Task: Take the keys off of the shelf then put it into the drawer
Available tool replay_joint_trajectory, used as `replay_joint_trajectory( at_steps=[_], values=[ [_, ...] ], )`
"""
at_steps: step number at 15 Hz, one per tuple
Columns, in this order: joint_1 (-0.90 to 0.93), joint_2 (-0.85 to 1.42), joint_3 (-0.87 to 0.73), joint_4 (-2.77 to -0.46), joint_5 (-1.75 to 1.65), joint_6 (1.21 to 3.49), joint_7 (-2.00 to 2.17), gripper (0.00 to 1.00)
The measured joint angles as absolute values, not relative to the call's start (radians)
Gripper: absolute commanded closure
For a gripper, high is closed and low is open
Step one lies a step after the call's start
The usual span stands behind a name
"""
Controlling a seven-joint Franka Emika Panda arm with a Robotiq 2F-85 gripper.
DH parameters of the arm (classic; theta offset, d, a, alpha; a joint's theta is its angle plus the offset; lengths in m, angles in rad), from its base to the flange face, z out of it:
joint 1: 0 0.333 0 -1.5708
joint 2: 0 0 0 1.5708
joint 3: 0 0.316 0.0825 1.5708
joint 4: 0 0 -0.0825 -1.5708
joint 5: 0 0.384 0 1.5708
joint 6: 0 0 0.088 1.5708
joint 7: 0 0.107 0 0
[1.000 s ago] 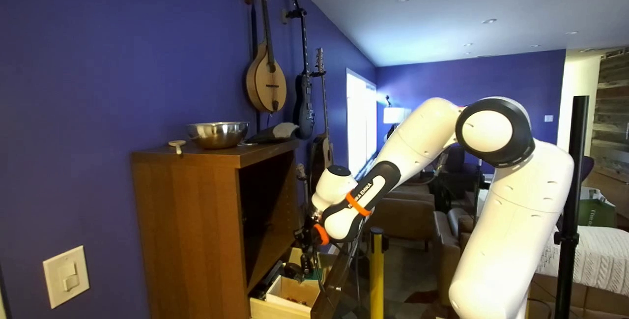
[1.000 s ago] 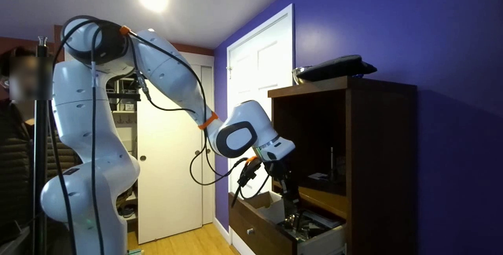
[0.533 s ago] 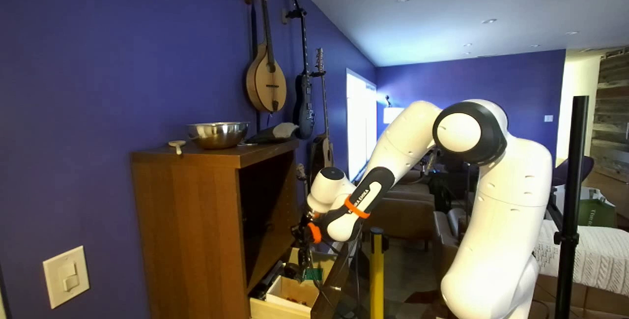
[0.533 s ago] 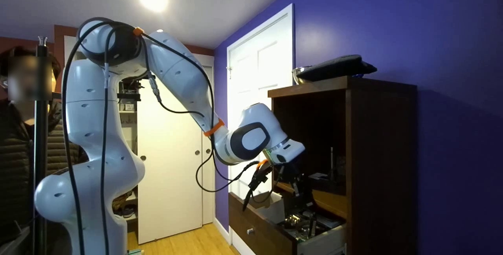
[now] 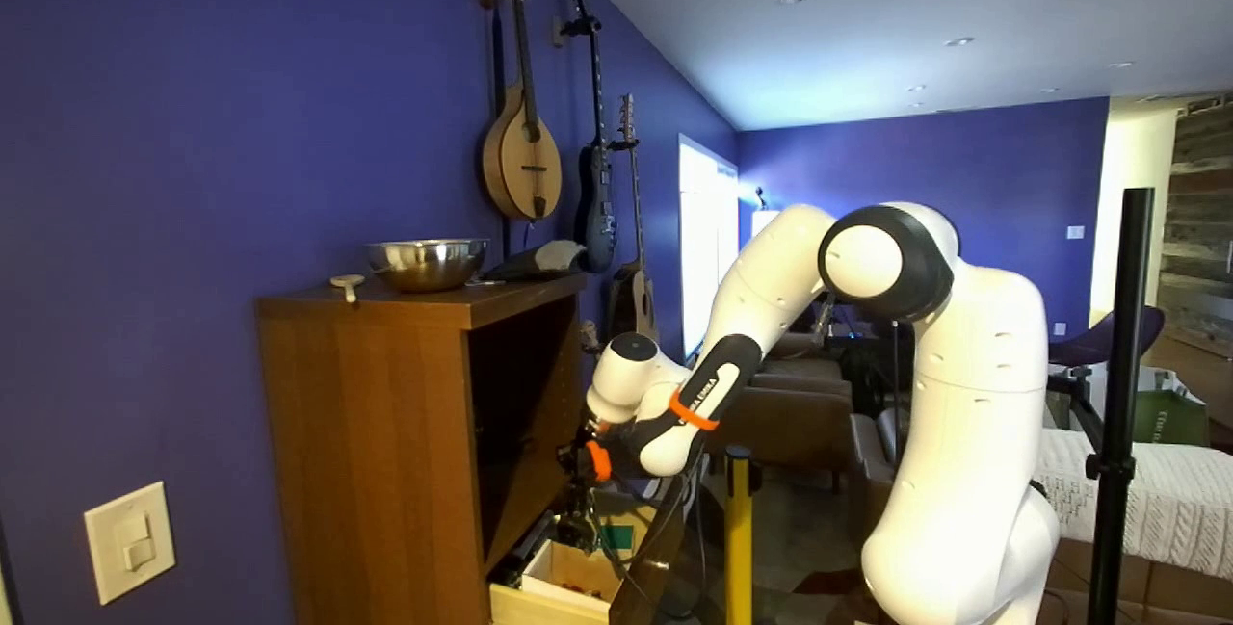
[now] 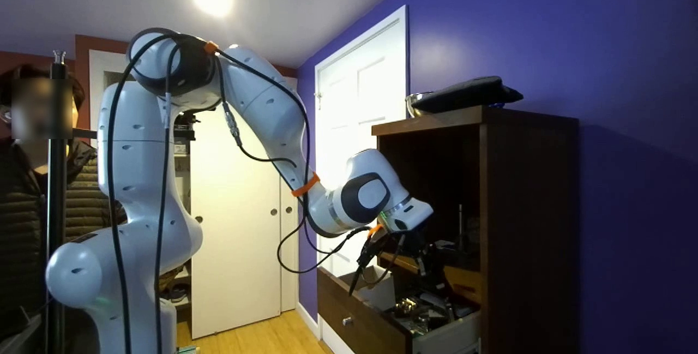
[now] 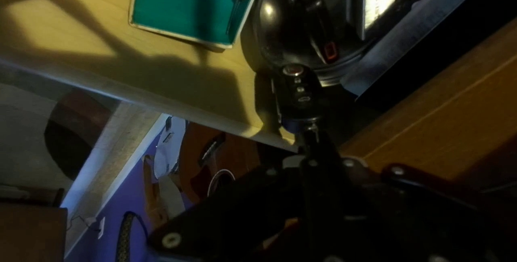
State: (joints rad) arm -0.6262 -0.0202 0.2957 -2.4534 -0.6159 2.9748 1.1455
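In the wrist view, a black key fob with small buttons hangs at the tips of my gripper, whose fingers are close together on its ring end. My gripper also shows, dark, in both exterior views, pointing down over the rear part of the open drawer. The drawer has pale wood sides and a pale yellow floor in the wrist view. The shelf is part of the brown cabinet; its board inside the dark recess is mostly in shadow.
The drawer holds a white box, a teal tray, a round black object and metal items. A metal bowl stands on the cabinet. A yellow post is near the arm.
The arm has moved toward the cabinet, taking the gripper from the middle of the drawer to its rear part. The drawer has not moved.
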Motion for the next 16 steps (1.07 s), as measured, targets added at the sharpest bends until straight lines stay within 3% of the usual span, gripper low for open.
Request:
replay_joint_trajectory(
  at_steps=[4, 5, 8, 16],
  values=[
    [-0.625, 0.042, 0.295, -2.418, -0.676, 2.966, 1.211, 0.99],
    [-0.623, 0.058, 0.295, -2.411, -0.677, 2.957, 1.213, 0.75],
    [-0.617, 0.082, 0.296, -2.379, -0.674, 2.915, 1.212, 0.61],
    [-0.586, 0.049, 0.271, -2.404, -0.539, 2.849, 1.128, 0.05]
  ],
)
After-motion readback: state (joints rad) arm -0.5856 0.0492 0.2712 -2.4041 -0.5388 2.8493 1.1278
